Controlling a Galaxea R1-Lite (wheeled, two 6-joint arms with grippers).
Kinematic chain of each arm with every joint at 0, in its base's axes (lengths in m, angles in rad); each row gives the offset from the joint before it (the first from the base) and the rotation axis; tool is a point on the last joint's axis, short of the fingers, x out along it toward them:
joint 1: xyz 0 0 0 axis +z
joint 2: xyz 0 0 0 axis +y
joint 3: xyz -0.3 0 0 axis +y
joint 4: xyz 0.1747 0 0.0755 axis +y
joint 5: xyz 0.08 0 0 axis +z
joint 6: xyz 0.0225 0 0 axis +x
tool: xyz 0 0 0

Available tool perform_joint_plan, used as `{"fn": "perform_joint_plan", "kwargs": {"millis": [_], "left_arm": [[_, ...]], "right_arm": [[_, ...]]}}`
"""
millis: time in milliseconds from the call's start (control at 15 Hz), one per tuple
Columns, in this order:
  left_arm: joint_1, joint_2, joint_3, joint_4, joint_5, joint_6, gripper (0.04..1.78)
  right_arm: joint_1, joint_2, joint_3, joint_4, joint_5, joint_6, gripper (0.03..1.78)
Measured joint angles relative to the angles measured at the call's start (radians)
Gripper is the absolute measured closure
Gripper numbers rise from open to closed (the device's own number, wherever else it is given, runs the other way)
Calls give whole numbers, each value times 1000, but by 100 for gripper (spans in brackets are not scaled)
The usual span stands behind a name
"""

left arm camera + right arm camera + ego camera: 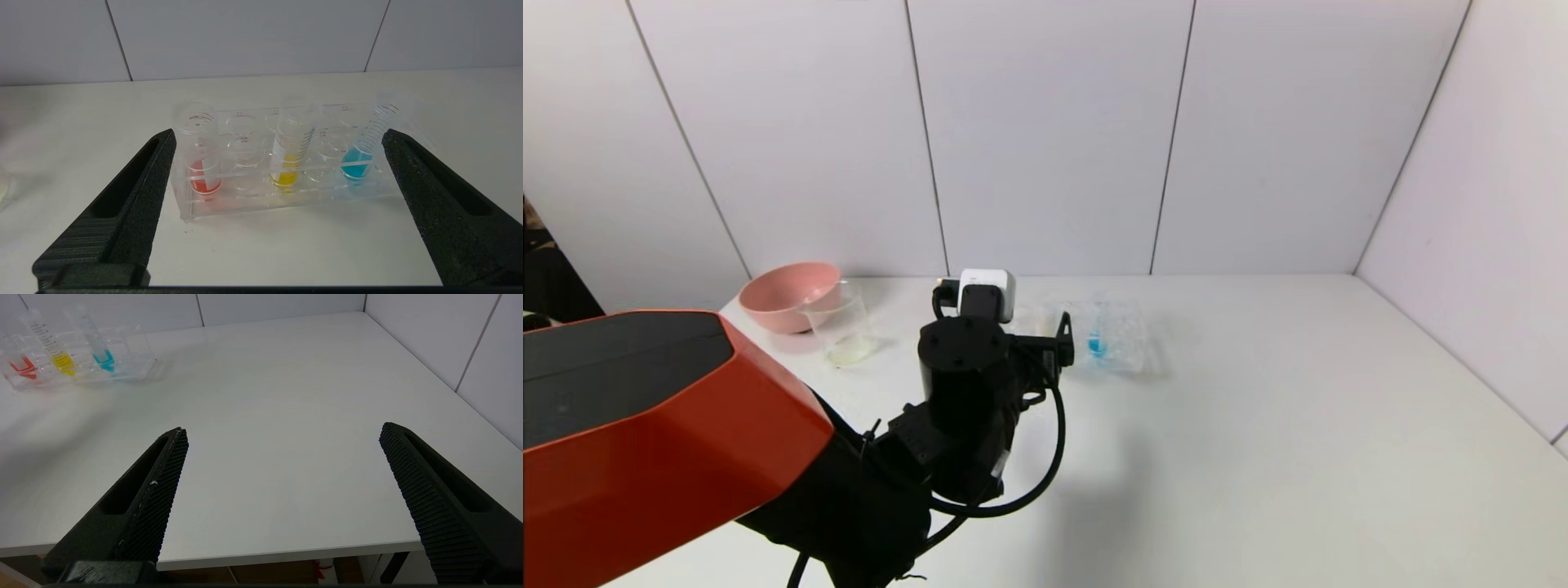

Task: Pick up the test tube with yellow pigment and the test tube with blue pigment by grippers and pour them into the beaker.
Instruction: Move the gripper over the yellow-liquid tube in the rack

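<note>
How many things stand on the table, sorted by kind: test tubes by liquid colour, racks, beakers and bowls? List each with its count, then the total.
Red-liquid test tube: 1
Yellow-liquid test tube: 1
Blue-liquid test tube: 1
Clear tube rack: 1
Clear beaker: 1
Pink bowl: 1
Total: 6

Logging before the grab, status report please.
Left claw open, facing the rack. Right claw open, parked at the table edge. Yellow tube and blue tube racked. Nothing blocking.
</note>
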Motion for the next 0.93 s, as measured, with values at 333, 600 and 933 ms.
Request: {"fn": "perform_joint_plan", "kwargs": {"millis": [333,600,933], "left_arm": [[-3,79,-17,-33,-2,2,6],[8,129,-75,-26,-8,5,6],[58,191,-169,-19,-15,19,6]], "right_arm": [[0,0,0,0,0,0,10],[0,0,0,0,0,0,10],[0,0,0,0,0,0,10]]}}
